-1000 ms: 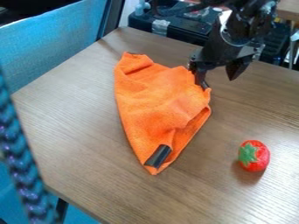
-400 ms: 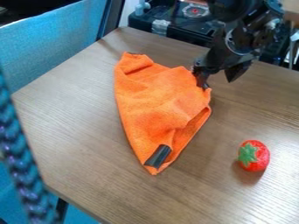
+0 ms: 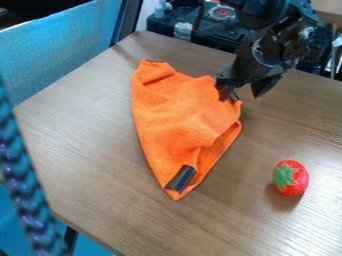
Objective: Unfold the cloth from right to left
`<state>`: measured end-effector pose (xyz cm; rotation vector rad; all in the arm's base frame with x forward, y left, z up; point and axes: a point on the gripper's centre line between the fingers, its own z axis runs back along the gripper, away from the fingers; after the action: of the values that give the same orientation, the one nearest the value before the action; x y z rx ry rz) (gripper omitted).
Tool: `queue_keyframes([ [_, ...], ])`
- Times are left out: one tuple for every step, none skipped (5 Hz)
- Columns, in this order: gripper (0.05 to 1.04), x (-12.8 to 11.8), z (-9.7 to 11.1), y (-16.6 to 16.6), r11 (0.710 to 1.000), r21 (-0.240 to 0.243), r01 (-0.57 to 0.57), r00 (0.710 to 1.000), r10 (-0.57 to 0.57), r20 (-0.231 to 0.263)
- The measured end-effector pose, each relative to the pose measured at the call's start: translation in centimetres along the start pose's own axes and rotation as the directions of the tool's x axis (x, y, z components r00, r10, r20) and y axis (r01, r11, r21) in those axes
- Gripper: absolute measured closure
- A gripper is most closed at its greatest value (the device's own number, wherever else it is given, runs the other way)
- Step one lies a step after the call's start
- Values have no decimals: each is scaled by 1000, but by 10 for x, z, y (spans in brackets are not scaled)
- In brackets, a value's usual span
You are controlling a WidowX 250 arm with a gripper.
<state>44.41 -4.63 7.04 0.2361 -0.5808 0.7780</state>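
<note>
In the camera view, the orange cloth [image 3: 175,112] lies crumpled on the bench [image 3: 87,130], the jaws parted at its upper right corner, seemingly holding nothing. Grasping appears in hand; next, pinch that corner, lift and draw leftward.

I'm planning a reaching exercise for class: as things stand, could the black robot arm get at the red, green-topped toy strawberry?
Probably yes: the open black pincer hangs by the orange fabric cloth, and only bare, brown wood-grain tabletop lies between it and the strawberry.
</note>
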Motion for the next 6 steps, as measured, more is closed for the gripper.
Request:
queue_keyframes([
  [175,-2,-6,1,1000,11,3,1000,-3,0],
  [464,-1,-5,0,1000,9,5,1000,-5,5],
  [759,-6,-8,3,1000,15,13,1000,-13,-2],
  [952,-12,-12,6,1000,19,19,1000,-19,-13],
  [1023,-12,-8,11,1000,14,21,999,-21,-25],
  [1029,0,2,19,1000,-15,-9,1000,8,-27],
])
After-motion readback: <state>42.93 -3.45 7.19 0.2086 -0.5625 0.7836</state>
